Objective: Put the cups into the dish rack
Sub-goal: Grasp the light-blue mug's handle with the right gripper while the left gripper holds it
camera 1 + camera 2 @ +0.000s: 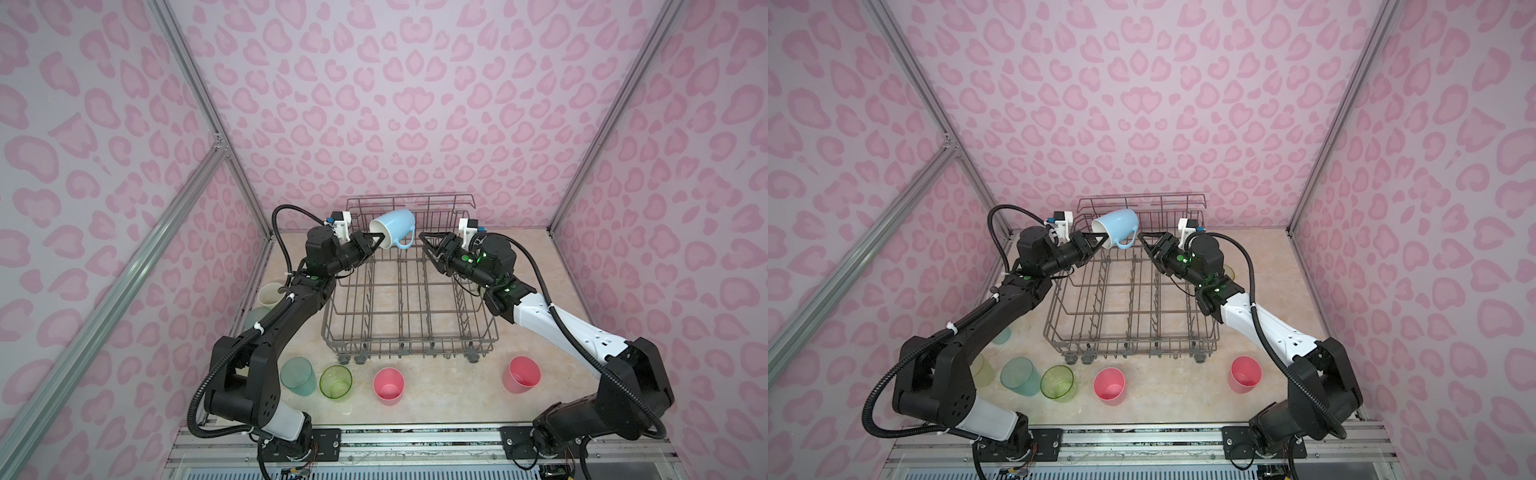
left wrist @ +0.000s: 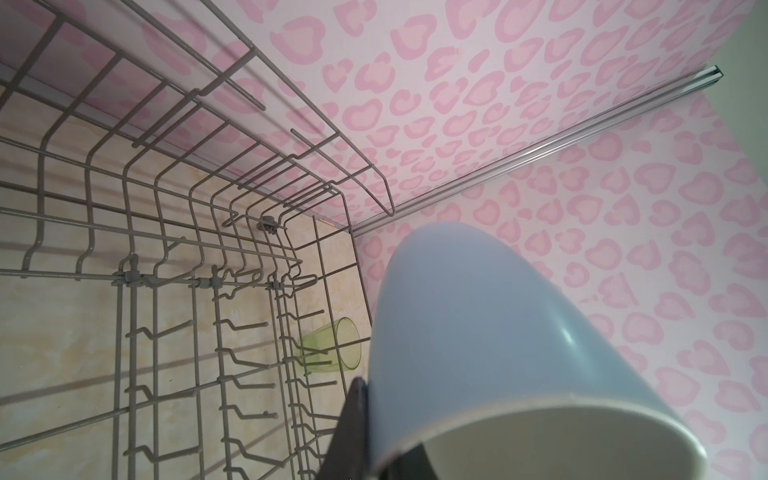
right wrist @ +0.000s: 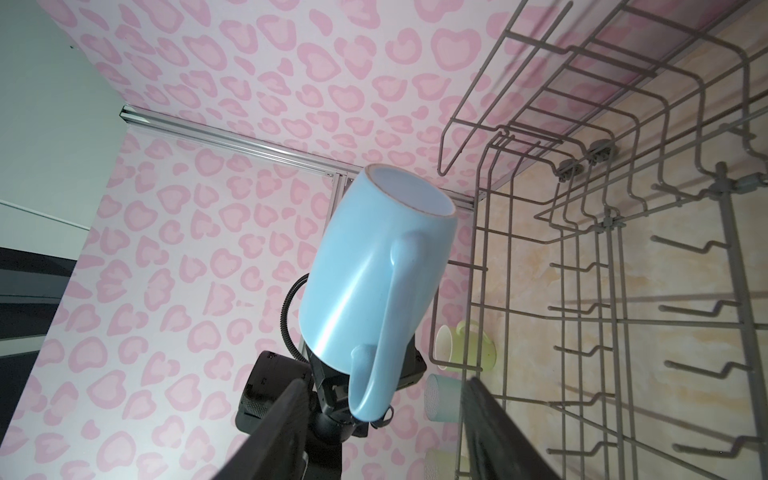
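1. Dish rack (image 1: 409,347) (image 1: 1129,344): a grey-brown wire basket on small wheels. It stands on the tabletop (image 1: 449,399) midway between the left and right edges and close to the back edge, with its taller rail at the back.
2. Left gripper (image 1: 377,242): clamped on the rim of the light-blue mug (image 1: 390,228) above the rack's back-left part. In the left wrist view one finger (image 2: 353,419) lies against the outer wall and the other sits inside the mouth.
3. Right gripper (image 1: 427,246): jaws apart above the rack's back-right part, just beside the mug's handle. In the right wrist view the handle shows between the two fingers, and no contact can be made out.
4. Light-blue mug: held in the air over the back of the rack. It is tilted, with its mouth down toward the left gripper and its handle toward the right gripper.
5. Pink tumblers (image 1: 388,386) (image 1: 521,374): upright near the front edge and well apart.
6. Teal tumbler (image 1: 296,376) and lime-green tumbler (image 1: 336,382): upright and just beside each other, toward the front-left corner.
7. Pale-yellow mug (image 1: 270,294): near the left edge, partly hidden by the left arm.
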